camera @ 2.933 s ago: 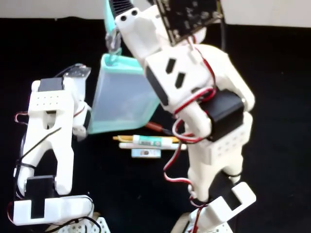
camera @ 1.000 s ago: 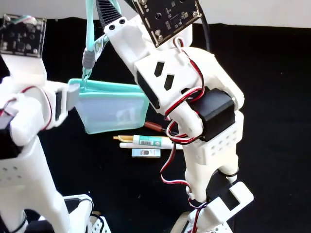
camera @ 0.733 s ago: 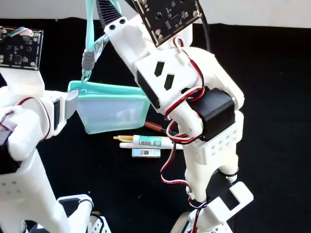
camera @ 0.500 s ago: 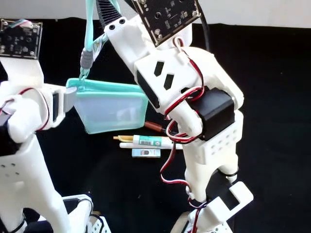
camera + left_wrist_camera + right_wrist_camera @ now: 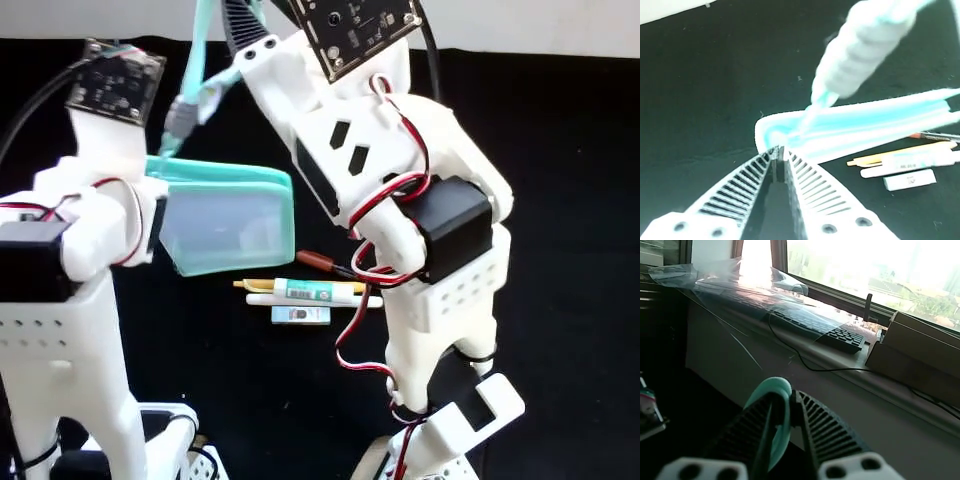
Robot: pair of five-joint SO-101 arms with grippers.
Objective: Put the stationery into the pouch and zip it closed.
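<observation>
At your left: left gripper (image 5: 778, 152) pinches shut on the end of the teal pouch (image 5: 230, 215), held above the table (image 5: 560, 200) | centre: right gripper (image 5: 787, 399) clamps the pouch's strap (image 5: 199, 45) | lower right: your stationery (image 5: 300, 292) lies on the table, outside the pouch.

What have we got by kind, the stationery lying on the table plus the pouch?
teal pouch: 1
pens: 4, namely red-brown pen, yellow pen, labelled white pen, plain white pen; the two white ones lie tight together, so that split is less sure
white eraser: 1
Total: 6
</observation>
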